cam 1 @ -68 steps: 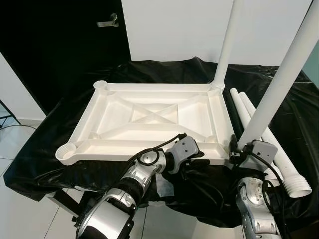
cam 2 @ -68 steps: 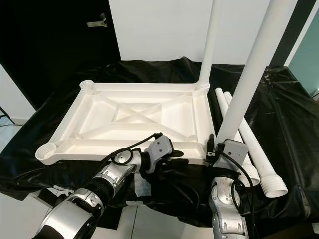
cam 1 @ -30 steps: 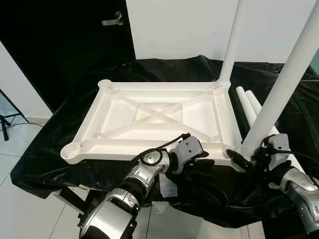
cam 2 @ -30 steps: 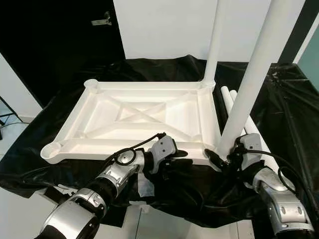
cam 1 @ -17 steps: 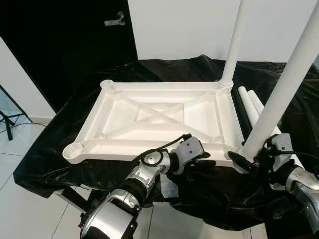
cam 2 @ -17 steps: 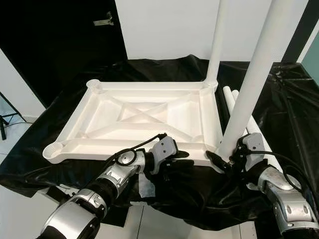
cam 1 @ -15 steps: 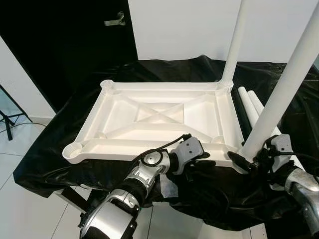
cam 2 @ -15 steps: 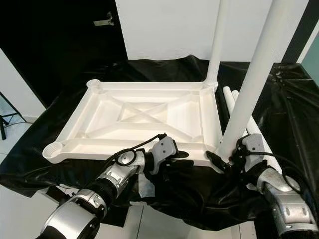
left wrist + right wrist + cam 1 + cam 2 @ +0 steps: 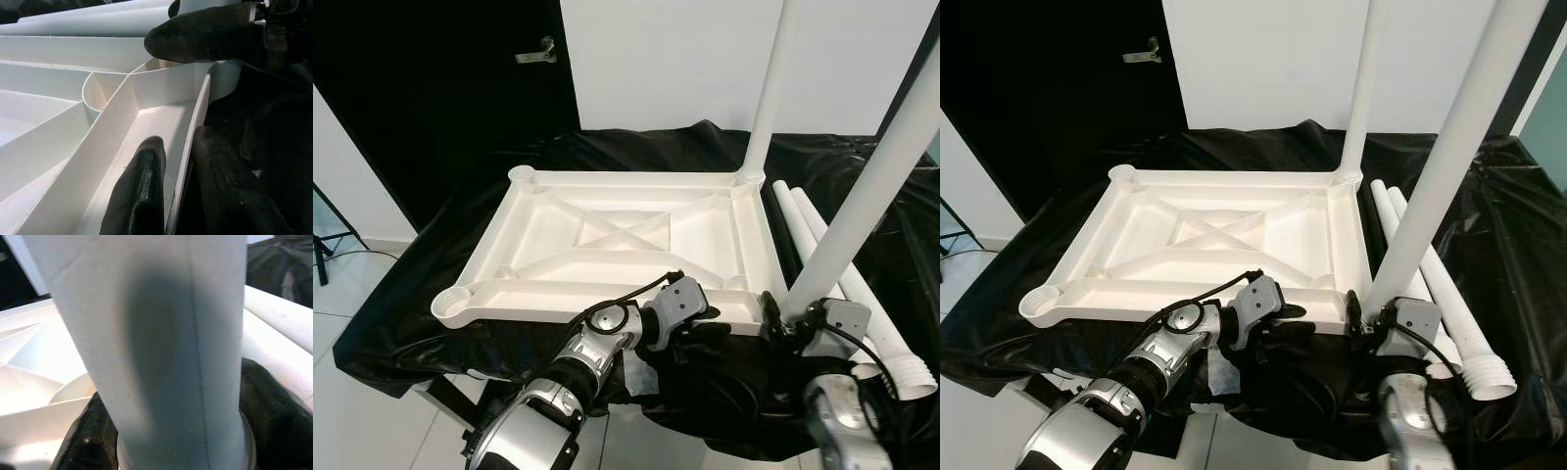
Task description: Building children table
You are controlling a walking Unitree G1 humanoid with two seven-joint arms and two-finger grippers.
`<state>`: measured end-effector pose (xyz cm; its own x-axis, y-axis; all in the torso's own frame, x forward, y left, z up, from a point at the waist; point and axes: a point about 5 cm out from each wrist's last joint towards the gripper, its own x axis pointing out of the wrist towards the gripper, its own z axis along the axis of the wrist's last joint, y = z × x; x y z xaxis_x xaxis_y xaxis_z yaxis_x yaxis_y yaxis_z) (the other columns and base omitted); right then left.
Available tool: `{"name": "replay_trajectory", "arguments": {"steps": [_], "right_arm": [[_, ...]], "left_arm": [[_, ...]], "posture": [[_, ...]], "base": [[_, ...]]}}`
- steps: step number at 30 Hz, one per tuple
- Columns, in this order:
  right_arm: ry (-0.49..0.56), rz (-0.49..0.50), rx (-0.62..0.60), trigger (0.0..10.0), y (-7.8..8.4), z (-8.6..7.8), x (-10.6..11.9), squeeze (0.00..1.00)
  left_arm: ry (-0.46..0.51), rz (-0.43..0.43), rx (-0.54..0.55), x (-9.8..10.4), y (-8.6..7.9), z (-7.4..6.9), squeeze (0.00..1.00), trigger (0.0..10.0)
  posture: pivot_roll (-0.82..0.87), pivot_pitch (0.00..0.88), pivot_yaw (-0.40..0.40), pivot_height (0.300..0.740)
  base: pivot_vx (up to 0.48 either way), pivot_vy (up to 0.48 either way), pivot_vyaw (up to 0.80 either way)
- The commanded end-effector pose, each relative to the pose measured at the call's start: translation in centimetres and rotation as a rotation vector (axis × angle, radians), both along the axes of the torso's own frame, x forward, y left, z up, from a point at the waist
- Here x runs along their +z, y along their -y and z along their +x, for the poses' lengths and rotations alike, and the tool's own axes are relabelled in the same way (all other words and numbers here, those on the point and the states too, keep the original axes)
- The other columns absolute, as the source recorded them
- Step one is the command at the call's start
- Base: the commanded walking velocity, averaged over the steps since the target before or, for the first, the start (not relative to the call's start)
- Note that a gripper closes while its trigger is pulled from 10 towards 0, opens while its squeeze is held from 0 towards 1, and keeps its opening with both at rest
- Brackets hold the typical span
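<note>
At near edge of the black-draped bench, L gripper (image 9: 705, 315) is clamped narrow on the front rim of the upturned white tabletop (image 9: 617, 240); L wrist view shows one finger (image 9: 142, 191) inside the rim wall, the other outside it, w/ the thin wall pinched between. Just to its right, R gripper (image 9: 783, 318) has its two black fingers (image 9: 271, 411) closed round the base of the near leg (image 9: 862, 196), right where that leg meets the front-right corner socket; leg stands up, leaning slightly. Tabletop lies underside-up on the black cloth (image 9: 401, 323), ribs crossing in an X at centre, w/ open round sockets at the front-left corner (image 9: 455, 302) and back-left corner (image 9: 521, 174). Beside its right edge, two loose legs (image 9: 847, 294) lie flat side by side on the cloth, threaded ends toward the robot. Further back, another leg (image 9: 771, 88) stands upright in the back-right corner. Behind, white wall and a dark door w/ lever handle (image 9: 536, 51).
</note>
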<state>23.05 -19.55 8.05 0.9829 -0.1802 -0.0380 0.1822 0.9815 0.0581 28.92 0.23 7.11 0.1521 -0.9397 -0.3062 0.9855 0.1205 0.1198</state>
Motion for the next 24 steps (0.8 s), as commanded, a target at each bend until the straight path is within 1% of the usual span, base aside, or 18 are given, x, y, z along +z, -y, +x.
{"name": "replay_trajectory", "arguments": {"steps": [1,2,3,5,8,9,11,12,14,15,17,18,19,20,21,22,23,24], "right_arm": [[-0.137,0.073,-0.113,0.0,1.4,-1.0,-2.6,0.0],[-0.114,0.07,-0.131,0.0,1.0,-0.6,-2.1,0.0],[-0.114,0.07,-0.131,0.0,1.0,-0.6,-2.1,0.0],[-0.081,0.028,-0.093,0.0,-0.3,0.1,-1.4,0.0],[-0.078,0.004,-0.087,0.0,-0.6,0.2,-1.4,0.0],[-0.077,-0.007,-0.087,1.7,-0.7,0.2,-1.4,0.0],[-0.076,-0.014,-0.085,1.7,-0.7,0.2,-1.3,0.0],[-0.078,-0.029,-0.07,10.0,-0.8,0.3,-1.3,0.0],[-0.079,-0.038,-0.06,10.0,-0.8,0.4,-1.3,0.0],[-0.059,-0.05,-0.024,10.0,-1.1,0.6,-1.0,1.0],[-0.038,-0.06,0.015,10.0,-1.4,0.7,-0.6,1.0],[-0.038,-0.06,0.015,10.0,-1.4,0.7,-0.6,1.0],[-0.012,-0.083,0.12,10.0,-2.1,1.1,-0.1,1.0],[0.018,-0.118,0.231,10.0,-2.7,1.6,0.7,0.15],[0.018,-0.118,0.231,10.0,-2.7,1.6,0.7,0.15],[0.034,-0.143,0.301,10.0,-3.1,1.9,1.2,0.0],[0.034,-0.143,0.301,10.0,-3.1,1.9,1.2,0.0],[0.035,-0.185,0.414,10.0,-3.2,2.2,1.7,0.0]], "left_arm": [[-0.172,0.142,-0.03,-4.0,-1.7,-2.1,0.0,10.0],[-0.172,0.143,-0.033,-4.0,-1.6,-2.1,0.0,10.0],[-0.172,0.143,-0.033,-4.0,-1.6,-2.1,0.0,10.0],[-0.168,0.141,-0.033,-3.9,-1.5,-2.0,0.0,10.0],[-0.167,0.139,-0.029,-3.8,-1.4,-2.0,0.0,10.0],[-0.167,0.138,-0.029,-3.9,-1.4,-2.0,0.0,10.0],[-0.168,0.139,-0.029,-3.9,-1.4,-2.1,0.0,10.0],[-0.17,0.139,-0.029,-4.0,-1.5,-2.1,0.0,10.0],[-0.171,0.14,-0.029,-4.1,-1.5,-2.2,0.0,10.0],[-0.172,0.14,-0.029,-4.1,-1.6,-2.3,0.0,10.0],[-0.173,0.141,-0.029,-4.1,-1.6,-2.3,0.0,10.0],[-0.173,0.141,-0.029,-4.1,-1.6,-2.3,0.0,10.0],[-0.174,0.14,-0.029,-4.1,-1.6,-2.3,0.0,10.0],[-0.175,0.139,-0.028,-4.1,-1.5,-2.3,0.0,10.0],[-0.175,0.139,-0.028,-4.1,-1.5,-2.3,0.0,10.0],[-0.176,0.138,-0.028,-4.1,-1.5,-2.3,0.0,10.0],[-0.176,0.138,-0.028,-4.1,-1.5,-2.3,0.0,10.0],[-0.177,0.136,-0.03,-4.1,-1.4,-2.3,0.0,10.0]], "posture": [[-0.15,0.0,0.035,0.74],[-0.15,0.0,0.033,0.74],[-0.15,0.0,0.033,0.74],[-0.14,0.0,0.025,0.74],[-0.14,0.0,0.023,0.74],[-0.14,0.0,0.022,0.74],[-0.14,0.0,0.022,0.74],[-0.14,0.0,0.022,0.74],[-0.14,0.0,0.022,0.74],[-0.14,0.0,0.021,0.74],[-0.14,0.0,0.021,0.74],[-0.14,0.0,0.021,0.74],[-0.14,0.0,0.021,0.74],[-0.15,0.0,0.023,0.74],[-0.15,0.0,0.023,0.74],[-0.15,0.0,0.023,0.74],[-0.15,0.0,0.023,0.74],[-0.16,0.0,0.025,0.74]], "base": [[0.0,0.0,0.0],[0.0,0.0,0.0],[0.0,0.0,0.0],[0.0,0.0,0.0],[0.0,0.0,0.0],[0.0,0.0,0.0],[0.0,0.0,0.0],[0.0,0.0,0.0],[0.0,0.0,0.0],[0.0,0.0,0.0],[0.0,0.0,0.0],[0.0,0.0,0.0],[0.0,0.0,0.0],[0.0,0.0,0.0],[0.0,0.0,0.0],[0.0,0.0,0.0],[0.0,0.0,0.0],[0.0,0.0,0.0]]}}
